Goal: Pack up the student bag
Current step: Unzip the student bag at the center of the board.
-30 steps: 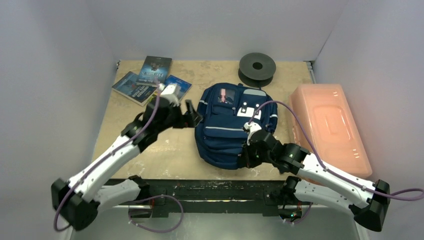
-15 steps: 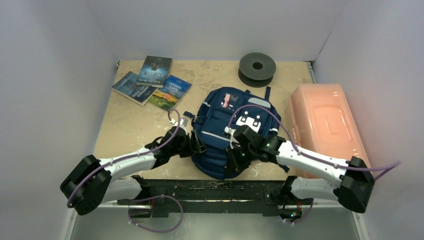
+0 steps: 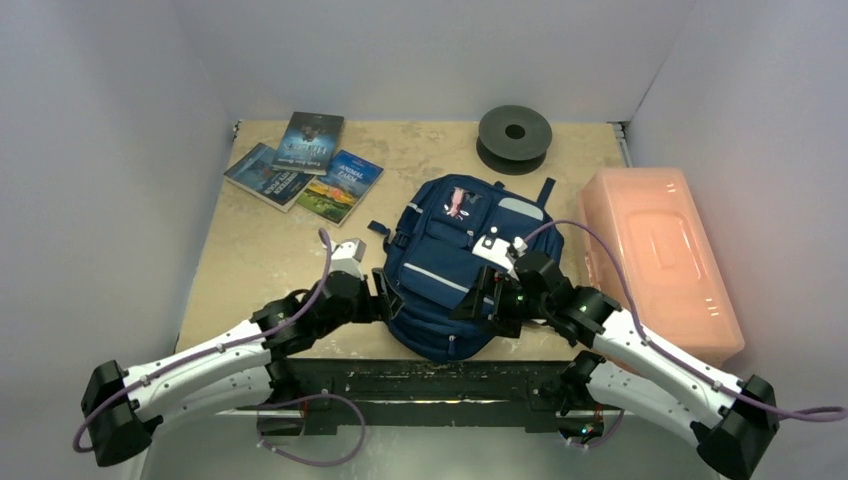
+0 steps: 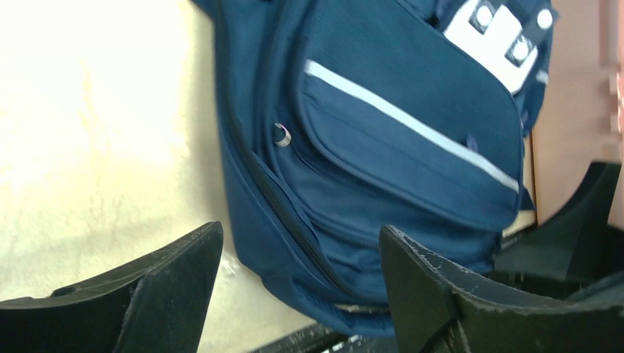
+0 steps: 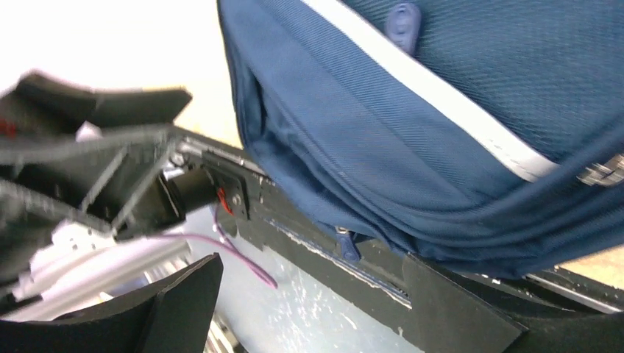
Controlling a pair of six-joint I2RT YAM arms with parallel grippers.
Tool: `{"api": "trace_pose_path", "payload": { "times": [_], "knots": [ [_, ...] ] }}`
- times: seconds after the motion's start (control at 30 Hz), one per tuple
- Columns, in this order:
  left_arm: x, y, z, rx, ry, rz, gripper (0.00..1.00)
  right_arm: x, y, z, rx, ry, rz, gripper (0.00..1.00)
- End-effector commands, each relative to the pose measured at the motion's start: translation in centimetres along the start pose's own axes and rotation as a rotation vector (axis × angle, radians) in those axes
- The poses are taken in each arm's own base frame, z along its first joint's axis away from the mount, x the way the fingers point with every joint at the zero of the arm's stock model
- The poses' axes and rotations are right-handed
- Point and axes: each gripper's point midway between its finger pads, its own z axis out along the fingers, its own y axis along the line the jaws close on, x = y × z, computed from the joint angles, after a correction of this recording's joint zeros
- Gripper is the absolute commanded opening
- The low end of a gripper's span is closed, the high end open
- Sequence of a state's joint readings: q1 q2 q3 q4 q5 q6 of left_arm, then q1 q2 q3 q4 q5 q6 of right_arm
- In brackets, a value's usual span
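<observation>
The left gripper [image 4: 299,234] gapes wide and empty at the 8 o'clock side of the navy blue fabric backpack [image 3: 455,265]. The right gripper [image 5: 313,263], even wider and empty, hovers over its 5 o'clock corner. The backpack lies flat on the beige table [image 3: 250,260], apparently zipped. 3 paperback books [image 3: 305,168] lie at 10 o'clock, unpacked, so packing looks barely begun.

Book titles: print on the three books [image 3: 340,185] is too small to read.
Student bag [image 3: 440,270]: lower right hidden under the right gripper [image 3: 478,303]; cut off at the top edge in both wrist views.
Left arm [image 5: 96,169]: blurred in the right wrist view.
</observation>
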State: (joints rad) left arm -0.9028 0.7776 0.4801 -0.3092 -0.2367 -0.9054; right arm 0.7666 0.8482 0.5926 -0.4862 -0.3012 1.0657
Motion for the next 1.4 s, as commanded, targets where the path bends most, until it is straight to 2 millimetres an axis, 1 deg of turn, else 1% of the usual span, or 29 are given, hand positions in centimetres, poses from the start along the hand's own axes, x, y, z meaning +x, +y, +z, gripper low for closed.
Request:
{"api": "trace_pose_path", "payload": {
  "times": [0.0,0.07,0.1,0.13,0.17,0.23,0.33,0.37,0.43,0.47,0.53,0.6,0.63,0.67,0.77,0.8,0.87,0.93,0.97,1.07,1.2,1.37],
  "knots": [
    [-0.1,-3.7,-1.7,0.013,-0.032,0.069,0.68,0.0,-3.4,-0.3,0.143,-0.072,0.255,0.96],
    [0.3,-6.1,-2.4,0.01,-0.044,0.133,0.66,0.9,-4.4,-0.2,0.161,-0.049,0.316,0.96],
    [1.1,-7.6,-3.0,0.011,-0.042,0.172,0.66,1.3,-5.0,-0.2,0.179,-0.044,0.343,0.96],
    [1.2,-8.7,-3.2,-0.003,-0.058,0.196,0.66,1.6,-5.8,-0.3,0.202,-0.048,0.365,0.95],
    [1.7,-9.7,-3.2,-0.02,-0.061,0.222,0.67,1.8,-6.4,-0.5,0.22,-0.054,0.381,0.95],
    [2.9,-11.3,-3.1,-0.051,-0.054,0.251,0.67,1.9,-7.1,-0.6,0.22,-0.079,0.422,0.94],
    [5.1,-13.6,-2.0,-0.067,-0.01,0.301,0.67,1.1,-6.3,-0.3,0.135,-0.121,0.455,0.87],
    [5.7,-13.8,-1.6,-0.082,-0.001,0.307,0.65,0.8,-6.1,-0.1,0.117,-0.134,0.46,0.85],
    [6.5,-14.2,-1.1,-0.094,0.024,0.311,0.6,0.1,-6.0,-0.1,0.111,-0.175,0.469,0.84],
    [7.0,-14.2,-0.9,-0.097,0.035,0.308,0.57,-0.5,-5.9,0.0,0.104,-0.198,0.472,0.84],
    [7.6,-14.4,-0.8,-0.106,0.054,0.283,0.46,-1.5,-4.9,0.3,0.062,-0.229,0.479,0.83],
    [8.4,-14.4,-0.6,-0.117,0.084,0.267,0.45,-2.1,-4.3,0.7,0.041,-0.241,0.511,0.82],
    [8.9,-14.5,-0.4,-0.119,0.097,0.261,0.45,-2.3,-4.0,0.9,0.027,-0.243,0.519,0.77],
    [9.3,-14.5,-0.3,-0.123,0.106,0.257,0.46,-2.5,-3.6,1.1,0.014,-0.242,0.518,0.7],
    [10.2,-14.3,0.1,-0.154,0.114,0.23,0.55,-2.7,-2.9,1.0,0.022,-0.233,0.512,0.38],
    [10.4,-14.2,0.2,-0.168,0.117,0.209,0.56,-2.7,-2.7,0.8,0.027,-0.231,0.504,0.3],
    [10.8,-13.8,0.3,-0.216,0.122,0.17,0.57,-2.9,-2.3,0.4,0.029,-0.235,0.483,0.16],
    [10.9,-13.2,0.2,-0.28,0.123,0.139,0.57,-2.6,-2.1,0.3,0.027,-0.215,0.489,0.03],
    [10.8,-13.0,0.1,-0.304,0.115,0.124,0.58,-2.6,-2.0,0.3,0.024,-0.214,0.493,0.0],
    [10.4,-12.1,-0.1,-0.36,0.084,0.089,0.57,-2.7,-2.1,0.2,0.018,-0.222,0.511,0.0],
    [10.0,-10.6,0.2,-0.429,0.053,0.063,0.52,-3.0,-1.9,-0.1,-0.006,-0.244,0.537,0.0],
    [9.3,-10.3,1.1,-0.478,0.004,0.057,0.44,-3.4,-1.8,-0.6,-0.018,-0.272,0.551,0.0]
  ]
}}
